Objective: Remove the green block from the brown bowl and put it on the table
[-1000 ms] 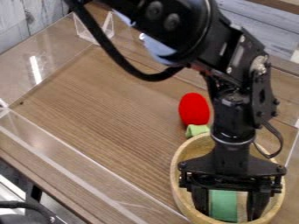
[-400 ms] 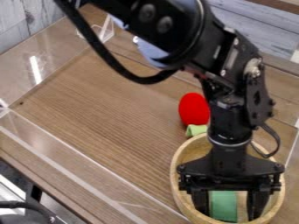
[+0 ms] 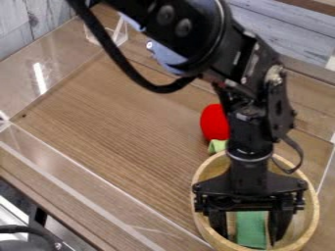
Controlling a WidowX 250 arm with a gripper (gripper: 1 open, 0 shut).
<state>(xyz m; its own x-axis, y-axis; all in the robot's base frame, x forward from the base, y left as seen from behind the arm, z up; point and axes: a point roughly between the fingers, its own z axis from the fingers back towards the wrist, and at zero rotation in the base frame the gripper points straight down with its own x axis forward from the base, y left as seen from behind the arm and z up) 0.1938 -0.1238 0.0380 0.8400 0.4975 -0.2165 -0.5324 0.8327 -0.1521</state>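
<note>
The brown bowl [image 3: 206,178] sits at the bottom right of the wooden table. Inside it lies the green block [image 3: 252,229], partly covered by the arm. My gripper [image 3: 253,224] points down into the bowl, open, with one finger on each side of the block. I cannot tell whether the fingers touch the block.
A red ball-like object [image 3: 215,122] rests just behind the bowl, with a small light green piece [image 3: 220,146] beside it. A blue part [image 3: 170,56] shows on the arm. Clear plastic walls [image 3: 39,147] edge the table on the left and back.
The gripper has shifted slightly left within the bowl and stays open around the green block. The block has not moved.
</note>
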